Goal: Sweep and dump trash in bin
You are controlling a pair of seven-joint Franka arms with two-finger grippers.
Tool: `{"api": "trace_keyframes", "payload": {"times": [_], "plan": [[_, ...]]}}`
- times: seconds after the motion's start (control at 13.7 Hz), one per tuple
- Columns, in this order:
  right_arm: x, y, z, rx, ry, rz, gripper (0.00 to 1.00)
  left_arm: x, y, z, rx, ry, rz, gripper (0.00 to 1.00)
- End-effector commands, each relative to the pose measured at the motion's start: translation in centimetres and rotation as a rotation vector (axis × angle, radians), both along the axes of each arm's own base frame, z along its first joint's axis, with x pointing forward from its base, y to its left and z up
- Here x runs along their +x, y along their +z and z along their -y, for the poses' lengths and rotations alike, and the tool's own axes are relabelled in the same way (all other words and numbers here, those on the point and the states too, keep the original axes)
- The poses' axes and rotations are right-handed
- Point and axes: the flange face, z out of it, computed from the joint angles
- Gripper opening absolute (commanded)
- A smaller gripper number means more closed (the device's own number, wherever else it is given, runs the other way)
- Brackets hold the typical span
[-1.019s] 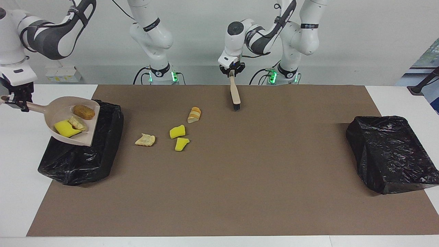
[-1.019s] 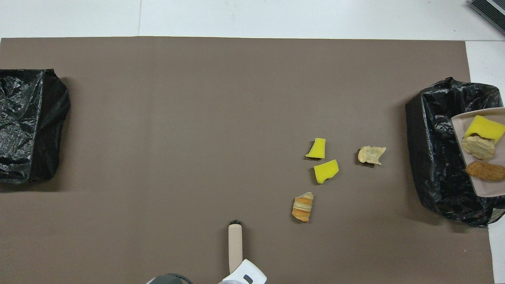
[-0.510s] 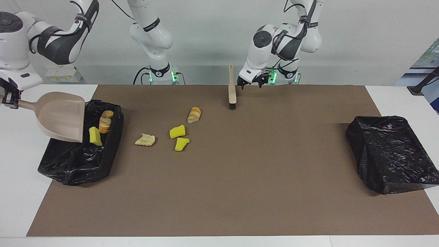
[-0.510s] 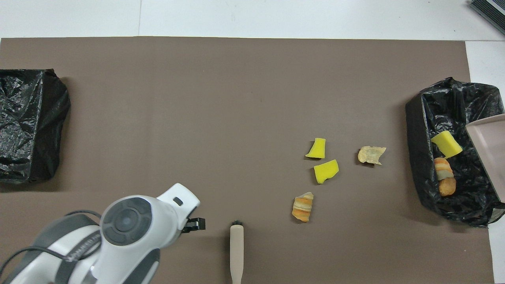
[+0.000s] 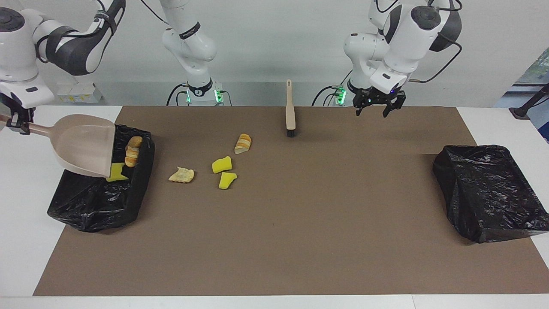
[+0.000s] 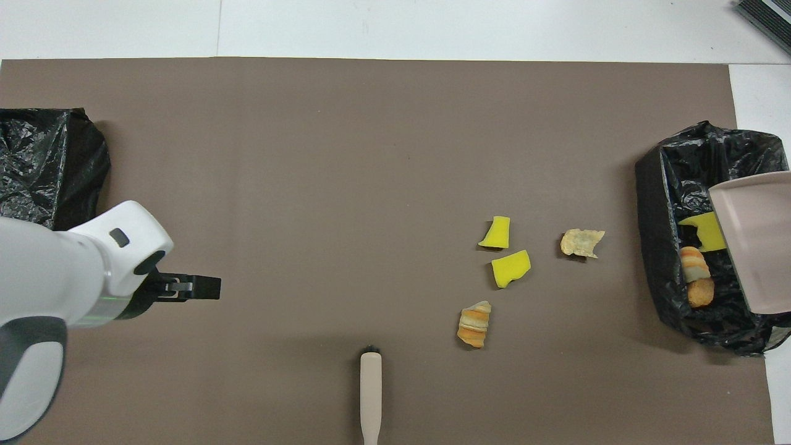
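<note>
The right pincer is clamped on the handle of the beige dustpan, which it holds tipped steeply over the black bin at the right arm's end of the worktop. The tilt puts the pan's open lip low over the bin's mouth, so whatever it carries slides out by its own weight. The pan looks empty, and three scraps already lie inside the bin: a yellow sponge chunk partly under the pan's lip, with a striped bread piece and a brown piece beside it.

Four pieces of the trash are not yet cleared and lie on the brown mat between the bin and the brush: two yellow chunks close together, a pale flaky scrap nearest the bin, and a striped bread piece nearer the robots.

The brush rests on the mat near the robots' edge, bristles pointing away from them, held by nothing. The left pincer, fingers apart and empty, hangs over the mat toward the left arm's end, well clear of the brush, probably so the dumping arm has room. A second black bin sits at the left arm's end.
</note>
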Motion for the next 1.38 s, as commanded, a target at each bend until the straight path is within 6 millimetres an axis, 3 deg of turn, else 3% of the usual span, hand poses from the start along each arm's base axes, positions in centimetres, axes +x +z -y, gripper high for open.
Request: {"api": "trace_keyframes", "payload": {"times": [0.0,0.29,0.44,0.58,0.8,1.02,1.31], "plan": [[-0.2,-0.4,-2.8,0.097,-0.034,0.004,0.0,1.0,4.9,-2.7,0.016,-0.044,0.007,1.0],[-1.1,-2.6,-9.4,0.144,-0.277,0.01,0.0,5.6,8.7,-6.5,0.027,-0.045,0.063,1.0],[-1.1,-3.3,-13.9,0.203,-0.385,0.016,0.0,7.5,9.5,-6.7,0.024,-0.043,0.028,1.0],[-1.2,-4.2,-20.2,0.239,-0.479,0.044,0.0,8.5,10.6,-6.8,0.023,-0.042,0.009,1.0],[-1.0,-7.2,-26.8,0.286,-0.711,0.065,0.0,8.7,10.7,-7.3,0.056,-0.074,0.013,1.0],[-1.2,-7.4,-31.2,0.322,-0.877,0.095,0.0,8.2,11.2,-7.3,0.057,-0.122,0.024,1.0],[-0.6,-9.0,-40.3,0.347,-1.2,0.171,0.0,6.8,10.7,-8.0,0.059,-0.114,-0.028,1.0]]}}
